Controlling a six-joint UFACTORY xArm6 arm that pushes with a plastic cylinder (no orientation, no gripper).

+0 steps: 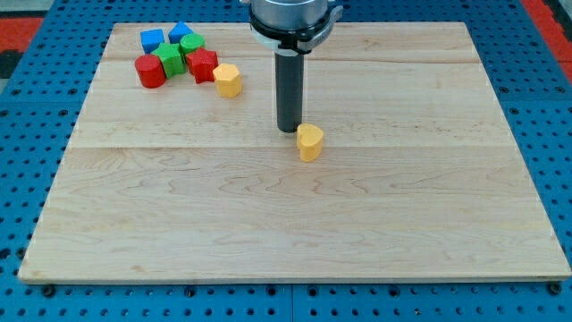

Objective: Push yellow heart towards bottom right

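The yellow heart [310,142] lies near the middle of the wooden board [295,224]. My tip [287,131] stands just to the upper left of the heart, very close to it or touching it. A second yellow block [228,80], roughly hexagonal, lies toward the view's upper left, beside a cluster of blocks.
A cluster sits in the view's top left: a red cylinder [150,72], a red block [203,65], two green blocks [170,61] [191,44] and two blue blocks [153,39] [180,33]. A blue pegboard surface [554,134] surrounds the board.
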